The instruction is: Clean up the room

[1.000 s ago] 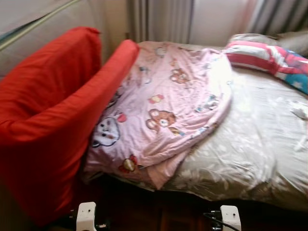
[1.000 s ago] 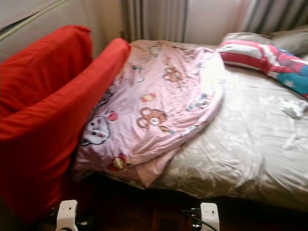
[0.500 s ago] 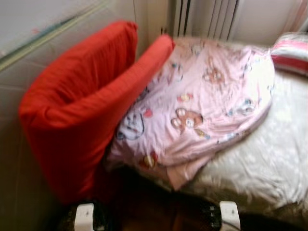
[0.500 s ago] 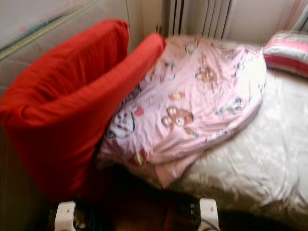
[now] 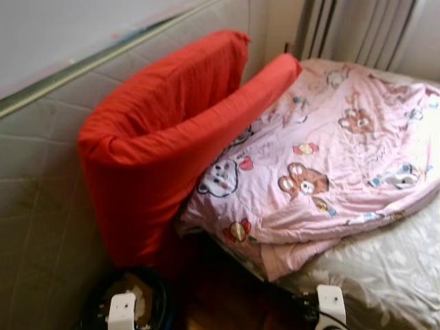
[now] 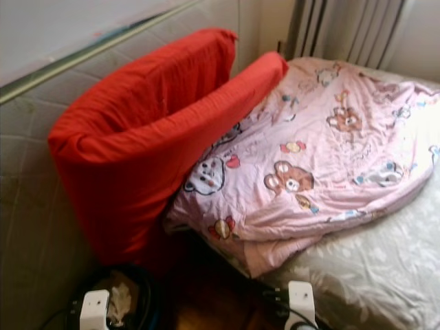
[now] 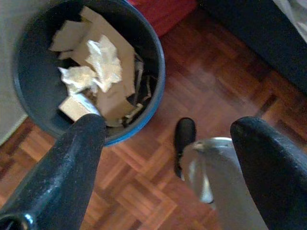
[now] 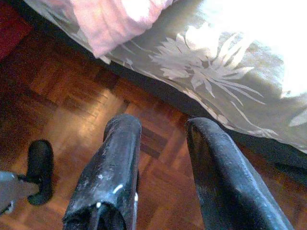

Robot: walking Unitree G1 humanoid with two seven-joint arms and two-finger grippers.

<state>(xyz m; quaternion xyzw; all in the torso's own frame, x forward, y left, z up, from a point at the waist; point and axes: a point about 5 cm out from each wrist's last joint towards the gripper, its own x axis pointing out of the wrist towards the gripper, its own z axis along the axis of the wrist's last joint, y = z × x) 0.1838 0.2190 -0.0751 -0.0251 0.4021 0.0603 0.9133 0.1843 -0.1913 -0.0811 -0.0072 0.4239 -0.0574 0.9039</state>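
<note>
The left gripper (image 7: pixel 168 167) hangs with fingers spread wide and empty above a round dark-blue waste bin (image 7: pixel 158 91) holding crumpled paper and cardboard scraps (image 7: pixel 98 72). The right gripper (image 8: pixel 160 167), narrowly parted and empty, hangs over wooden parquet floor (image 8: pixel 72 100). Beyond, a pink cartoon-print quilt (image 5: pixel 330 172) lies on the bed beside a red folded mattress (image 5: pixel 158 151).

- The head's two eyes looked forward and down at the red cushion (image 5: pixel 165 158) and pink quilt (image 5: pixel 330 165), sharing nearly one scene.
- The left wrist camera looked steeply down over the bin (image 7: pixel 86 72) and parquet floor (image 7: pixel 158 191), close.
- The right wrist camera faced the same floor by the bed edge (image 8: pixel 216 81).
</note>
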